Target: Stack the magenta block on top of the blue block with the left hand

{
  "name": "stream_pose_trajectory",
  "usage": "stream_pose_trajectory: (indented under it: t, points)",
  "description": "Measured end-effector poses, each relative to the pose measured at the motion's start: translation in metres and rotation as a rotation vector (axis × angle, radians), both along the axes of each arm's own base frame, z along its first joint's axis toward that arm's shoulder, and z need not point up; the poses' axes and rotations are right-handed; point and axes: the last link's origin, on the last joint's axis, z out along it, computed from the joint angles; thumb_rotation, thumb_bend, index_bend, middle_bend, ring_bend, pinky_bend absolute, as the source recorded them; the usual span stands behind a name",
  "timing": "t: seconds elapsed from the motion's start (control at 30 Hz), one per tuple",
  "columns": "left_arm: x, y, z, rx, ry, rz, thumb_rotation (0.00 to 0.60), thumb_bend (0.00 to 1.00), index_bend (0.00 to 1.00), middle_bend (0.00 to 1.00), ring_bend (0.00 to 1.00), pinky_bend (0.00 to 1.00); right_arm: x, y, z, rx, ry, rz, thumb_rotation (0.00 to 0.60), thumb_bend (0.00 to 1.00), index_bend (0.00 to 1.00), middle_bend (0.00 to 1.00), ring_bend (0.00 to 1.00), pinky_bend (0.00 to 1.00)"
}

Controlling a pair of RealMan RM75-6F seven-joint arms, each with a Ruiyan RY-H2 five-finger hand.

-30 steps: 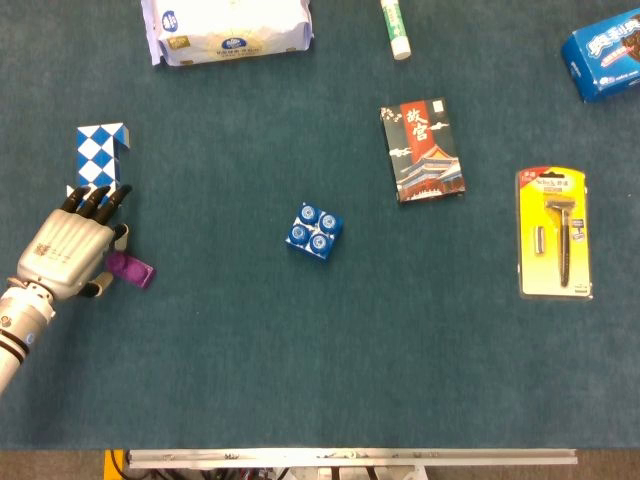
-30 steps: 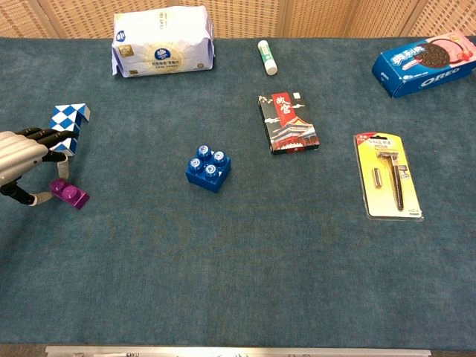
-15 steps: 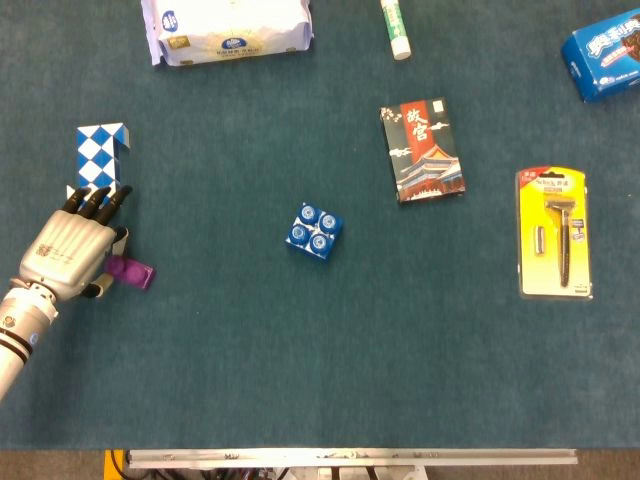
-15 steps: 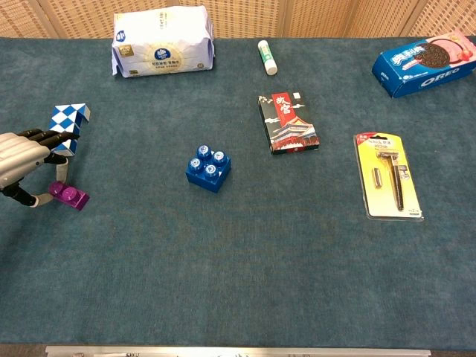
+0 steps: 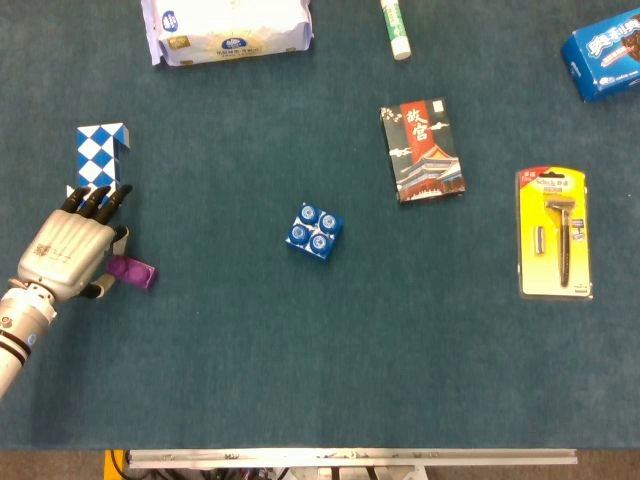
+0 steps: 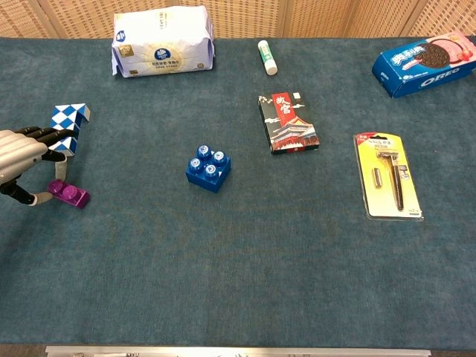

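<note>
The magenta block [image 5: 132,271] [image 6: 69,195] lies on the teal table at the far left. My left hand [image 5: 66,256] [image 6: 21,160] sits over the block's left end, with the thumb and one finger pinching that end while the other fingers stretch toward the back. The block rests on the cloth. The blue block [image 5: 316,231] [image 6: 208,168], studs up, stands alone near the table's middle, well to the right of the hand. My right hand shows in neither view.
A blue-and-white snake puzzle [image 5: 99,156] lies just beyond the left hand's fingertips. Further off are a tissue pack [image 5: 226,28], a glue stick [image 5: 396,28], a card box [image 5: 422,150], a razor pack [image 5: 554,232] and a cookie box [image 6: 425,63].
The left hand has drawn in slightly on the magenta block, which has stayed in place. Nothing else has moved.
</note>
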Motion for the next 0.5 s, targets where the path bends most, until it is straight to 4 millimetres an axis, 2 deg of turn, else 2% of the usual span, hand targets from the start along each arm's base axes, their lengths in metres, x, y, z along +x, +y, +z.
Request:
stream_pose_trajectory:
  t: [0.3, 0.5]
  points:
    - [0.009, -0.001, 0.011, 0.009, -0.023, 0.020, 0.600, 0.29, 0.55, 0.00, 0.00, 0.07, 0.000, 0.000, 0.000, 0.000, 0.000, 0.001, 0.600, 0.00, 0.00, 0.08, 0.00, 0.27]
    - [0.024, 0.003, 0.019, 0.021, -0.056, 0.008, 0.600, 0.29, 0.55, 0.00, 0.00, 0.07, 0.001, 0.000, -0.001, 0.002, 0.002, 0.001, 0.600, 0.00, 0.00, 0.08, 0.00, 0.27]
